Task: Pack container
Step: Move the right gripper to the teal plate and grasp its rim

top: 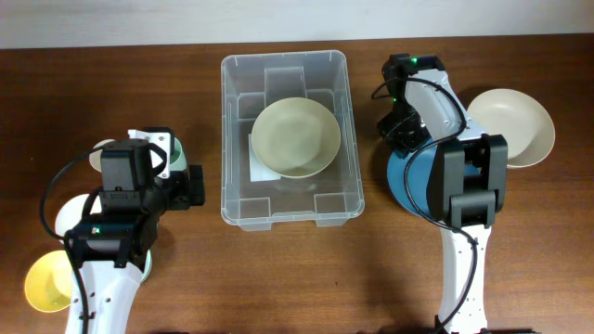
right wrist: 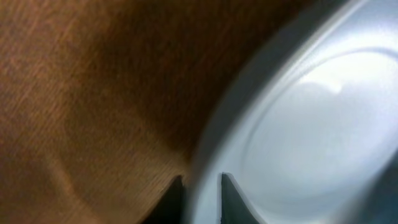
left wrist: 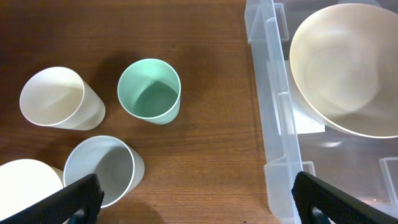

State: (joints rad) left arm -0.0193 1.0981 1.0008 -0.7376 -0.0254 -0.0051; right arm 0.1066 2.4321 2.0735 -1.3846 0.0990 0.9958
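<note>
The clear plastic container [top: 228, 139] stands at the middle of the table with a beige bowl [top: 295, 137] inside it. Its near wall [left wrist: 275, 124] and the same bowl [left wrist: 348, 68] also show in the left wrist view. My right gripper [top: 401, 130] is down at the far edge of a blue bowl [top: 401, 181] just right of the container. In the right wrist view that gripper [right wrist: 202, 193] is shut on the rim of the pale blue bowl [right wrist: 311, 124], one finger on each side. My left gripper [left wrist: 199, 202] hangs wide open over bare wood left of the container, holding nothing.
Left of the container stand a white cup [left wrist: 59, 98], a green cup [left wrist: 149, 90] and a greyish cup [left wrist: 102, 169]. A yellow bowl [top: 46, 283] sits at the front left. A large beige bowl [top: 515, 125] lies at the far right, beside the right arm.
</note>
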